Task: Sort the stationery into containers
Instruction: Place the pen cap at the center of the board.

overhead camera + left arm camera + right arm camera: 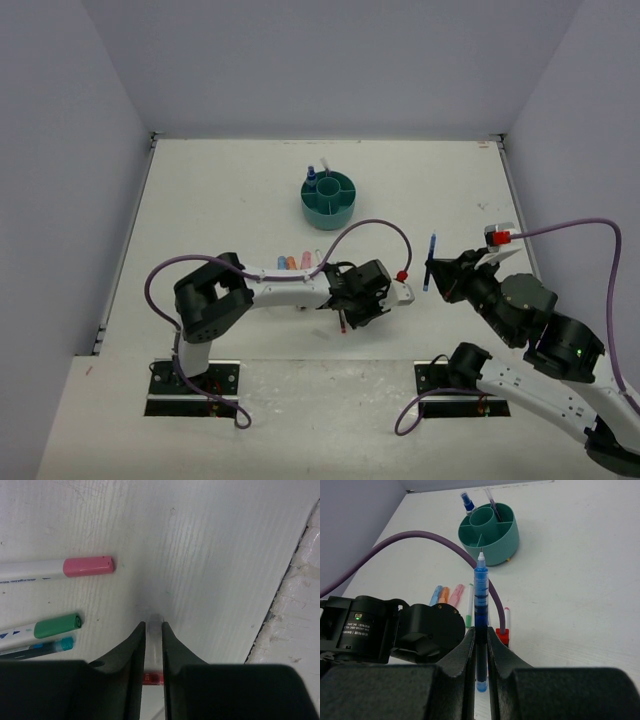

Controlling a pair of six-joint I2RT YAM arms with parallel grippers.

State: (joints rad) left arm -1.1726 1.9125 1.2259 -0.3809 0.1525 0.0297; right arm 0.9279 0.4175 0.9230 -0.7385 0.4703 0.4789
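Picking is the step in hand. My left claw (154,629) is opening above a thin pen (154,645) with a red band, low at the table (215,545), well to the near side of the teal organiser (329,198). My right claw (481,639) is clamped on a blue pen (480,592), held upright in the air to the organiser's near right. Next, I judge, each pen must be carried over the organiser and lowered into a compartment. Markers (293,262) lie loose on its near side. White, scuffed table, chipped front edge; pale lilac walls (330,70) all round.
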